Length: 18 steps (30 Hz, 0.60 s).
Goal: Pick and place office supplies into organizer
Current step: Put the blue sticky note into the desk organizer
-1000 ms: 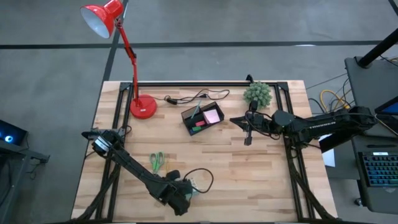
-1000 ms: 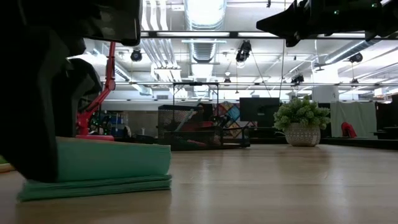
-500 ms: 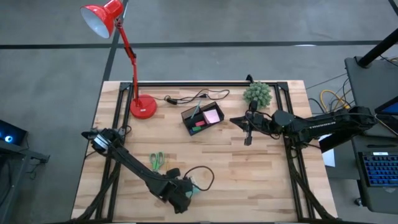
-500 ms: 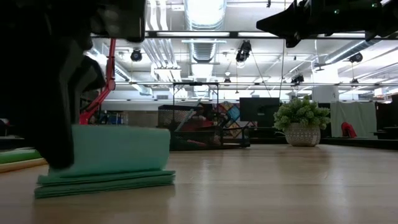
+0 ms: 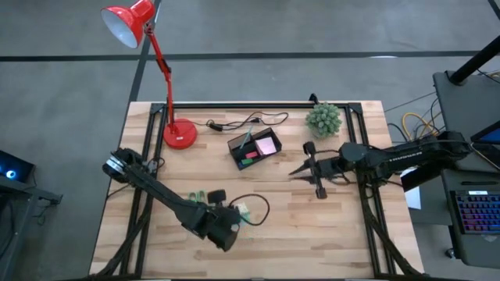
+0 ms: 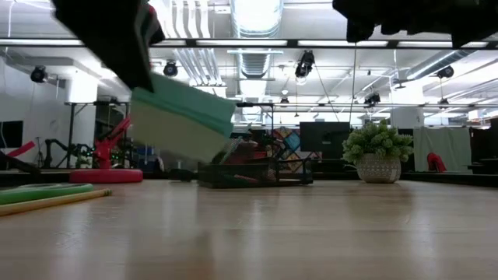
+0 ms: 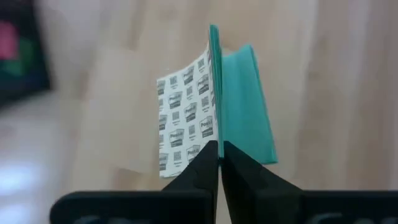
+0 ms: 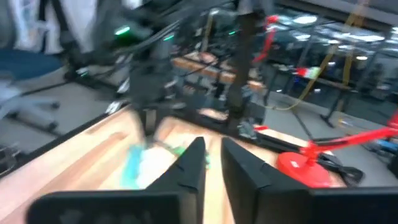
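Your left gripper [image 7: 219, 149] has lifted the teal pad [image 7: 245, 106] off the table since a second ago, and it now hangs clamped near the front edge. The right gripper [image 8: 212, 155], fingers slightly apart, holds nothing. You're mid-carry: next, bring the pad to the right gripper, which closes on it before the left lets go.

Lighting: bright, even, from ceiling lights [image 6: 253, 14]. Shadows: soft. Right wrist view: motion-blurred. Left wrist view: background defocused. Low view: foreground blurred.
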Each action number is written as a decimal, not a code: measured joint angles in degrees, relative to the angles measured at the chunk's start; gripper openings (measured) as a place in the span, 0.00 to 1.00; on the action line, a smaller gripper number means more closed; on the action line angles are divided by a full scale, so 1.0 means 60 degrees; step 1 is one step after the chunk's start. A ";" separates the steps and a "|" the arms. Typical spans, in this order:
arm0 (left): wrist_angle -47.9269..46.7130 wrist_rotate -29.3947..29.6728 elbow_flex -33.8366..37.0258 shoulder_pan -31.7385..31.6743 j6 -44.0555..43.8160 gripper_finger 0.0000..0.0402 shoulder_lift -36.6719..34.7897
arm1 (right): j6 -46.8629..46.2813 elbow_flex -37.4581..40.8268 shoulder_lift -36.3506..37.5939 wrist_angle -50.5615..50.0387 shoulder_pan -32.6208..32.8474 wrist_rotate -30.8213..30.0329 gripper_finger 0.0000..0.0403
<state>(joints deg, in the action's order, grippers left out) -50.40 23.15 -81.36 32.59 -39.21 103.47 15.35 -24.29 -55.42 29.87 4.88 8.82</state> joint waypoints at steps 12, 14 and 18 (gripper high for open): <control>-0.0111 0.2061 -0.0023 -0.0619 0.2103 0.00 -0.0538 | 0.1885 -0.1534 -0.1791 -0.1585 0.1916 -0.1983 0.44; -0.0074 0.2277 -0.0029 -0.0660 0.2495 0.00 -0.0590 | 0.2247 -0.1800 -0.2225 -0.1715 0.2039 -0.1996 0.45; 0.0227 0.2880 -0.0029 -0.0758 0.3069 0.00 -0.0832 | 0.2434 -0.2363 -0.3055 -0.1722 0.2093 -0.2028 0.44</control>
<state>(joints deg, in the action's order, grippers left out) -49.04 40.43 -81.54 28.04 -20.80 98.48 29.95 -38.47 -73.74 19.53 17.44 -3.34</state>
